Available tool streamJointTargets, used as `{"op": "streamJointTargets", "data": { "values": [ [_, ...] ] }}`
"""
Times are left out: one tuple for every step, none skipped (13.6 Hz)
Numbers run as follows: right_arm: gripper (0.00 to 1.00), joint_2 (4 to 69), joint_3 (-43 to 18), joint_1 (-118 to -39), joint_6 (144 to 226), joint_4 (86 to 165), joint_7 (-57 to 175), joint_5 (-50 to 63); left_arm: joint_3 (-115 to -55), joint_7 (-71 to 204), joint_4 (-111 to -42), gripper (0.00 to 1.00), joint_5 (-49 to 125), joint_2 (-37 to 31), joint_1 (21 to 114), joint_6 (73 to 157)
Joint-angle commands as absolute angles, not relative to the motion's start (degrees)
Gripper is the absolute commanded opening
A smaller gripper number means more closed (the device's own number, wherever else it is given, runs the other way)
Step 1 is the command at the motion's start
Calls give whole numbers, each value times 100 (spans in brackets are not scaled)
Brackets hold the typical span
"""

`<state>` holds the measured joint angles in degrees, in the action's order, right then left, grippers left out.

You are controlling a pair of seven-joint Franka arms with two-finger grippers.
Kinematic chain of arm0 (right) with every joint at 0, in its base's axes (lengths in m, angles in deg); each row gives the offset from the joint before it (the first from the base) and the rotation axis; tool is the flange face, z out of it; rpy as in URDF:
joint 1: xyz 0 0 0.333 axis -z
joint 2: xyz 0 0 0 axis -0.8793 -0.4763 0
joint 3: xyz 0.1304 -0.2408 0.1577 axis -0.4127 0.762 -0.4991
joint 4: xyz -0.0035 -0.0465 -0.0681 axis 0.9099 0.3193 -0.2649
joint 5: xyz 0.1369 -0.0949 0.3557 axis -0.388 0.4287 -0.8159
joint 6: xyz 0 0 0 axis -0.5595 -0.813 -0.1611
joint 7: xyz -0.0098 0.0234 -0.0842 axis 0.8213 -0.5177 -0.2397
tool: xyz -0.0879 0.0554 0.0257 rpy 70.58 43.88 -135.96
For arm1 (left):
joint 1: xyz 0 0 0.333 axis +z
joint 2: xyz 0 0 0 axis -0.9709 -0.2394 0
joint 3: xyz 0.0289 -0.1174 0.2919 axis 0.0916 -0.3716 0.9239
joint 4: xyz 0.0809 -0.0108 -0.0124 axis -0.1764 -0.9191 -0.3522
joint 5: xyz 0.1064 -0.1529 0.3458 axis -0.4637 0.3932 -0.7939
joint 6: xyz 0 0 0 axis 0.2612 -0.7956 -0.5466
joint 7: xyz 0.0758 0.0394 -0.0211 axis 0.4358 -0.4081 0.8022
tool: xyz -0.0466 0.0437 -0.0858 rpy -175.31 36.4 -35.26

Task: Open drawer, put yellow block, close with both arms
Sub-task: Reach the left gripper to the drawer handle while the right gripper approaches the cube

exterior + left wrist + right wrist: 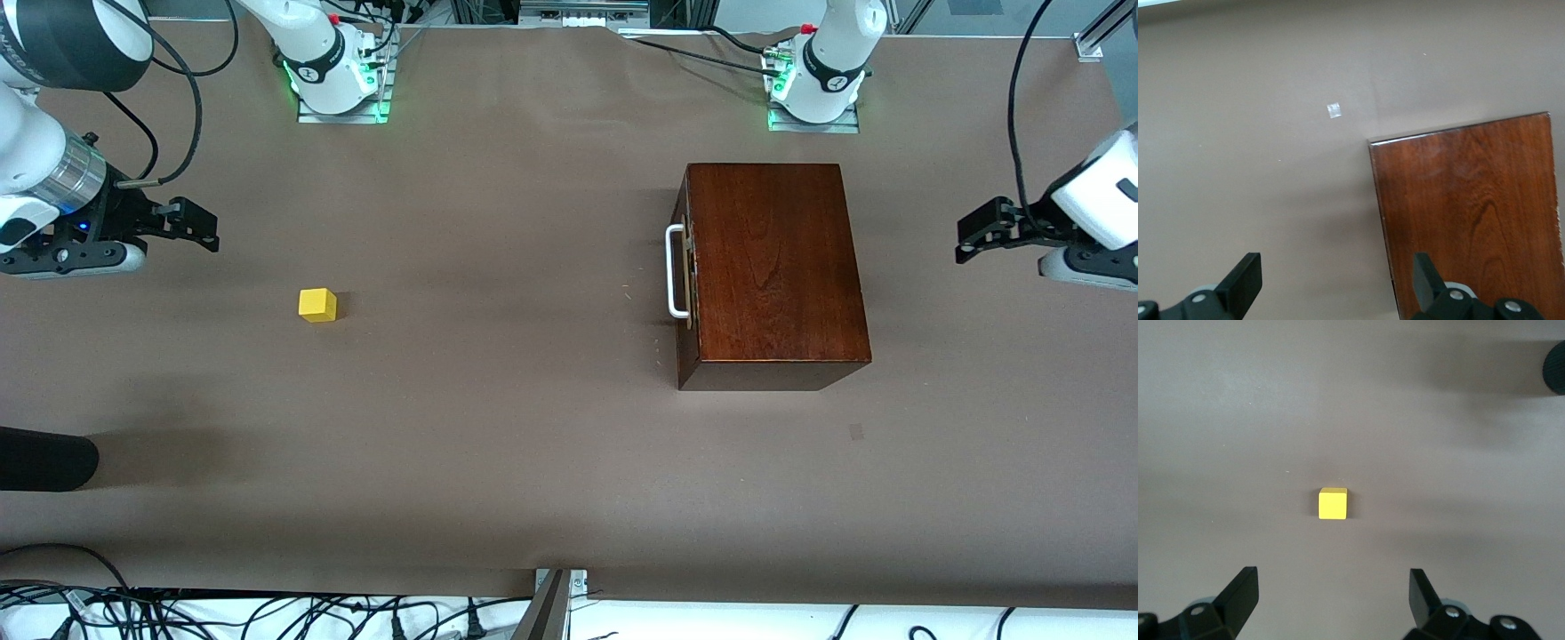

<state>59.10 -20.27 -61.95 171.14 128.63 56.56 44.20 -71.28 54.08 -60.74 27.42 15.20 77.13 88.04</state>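
The dark-brown wooden box [773,267] stands toward the left arm's end of the table. Its drawer is shut, with the white bar handle [675,271] facing the table's middle. The box top also shows in the left wrist view [1471,213]. The yellow block [317,305] lies on the table toward the right arm's end and shows in the right wrist view [1333,503]. My left gripper [978,229] is open and empty, up in the air beside the box at the table's end. My right gripper [191,224] is open and empty, up over the table near the block.
The table is covered in brown cloth [498,427]. A black rounded object [44,458] juts in at the right arm's end, nearer to the front camera than the block. A small pale mark [1334,110] lies on the cloth near the box.
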Motion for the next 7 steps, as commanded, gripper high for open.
{"op": "streamJointTargets", "data": {
  "values": [
    [100,5953,-2035,-6200,17203,12927,5593,4485,-7267,5765,-6055,100,2696,1503,7546,8672],
    [100,5953,-2035,-6200,17203,12927,5602,4485,-7268,6029,-6055,100,2679,1494,7371,8672],
    [100,5953,-2035,-6200,17203,12927,5593,4485,-7268,6336,-6055,100,2618,1477,7108,8680],
    [100,5953,-2035,-6200,17203,12927,5593,4485,-7277,6704,-6064,100,2617,1442,6897,8689],
    [100,5953,-2035,-6200,17203,12927,5593,4485,-7294,7117,-6073,100,2617,1389,6694,8724],
    [100,5953,-2035,-6200,17203,12927,5602,4485,-7312,7469,-6073,100,2617,1319,6483,8742],
    [100,5953,-2035,-6200,17203,12927,5602,4485,-7321,7873,-6073,100,2617,1214,6246,8812]
  ]
}}
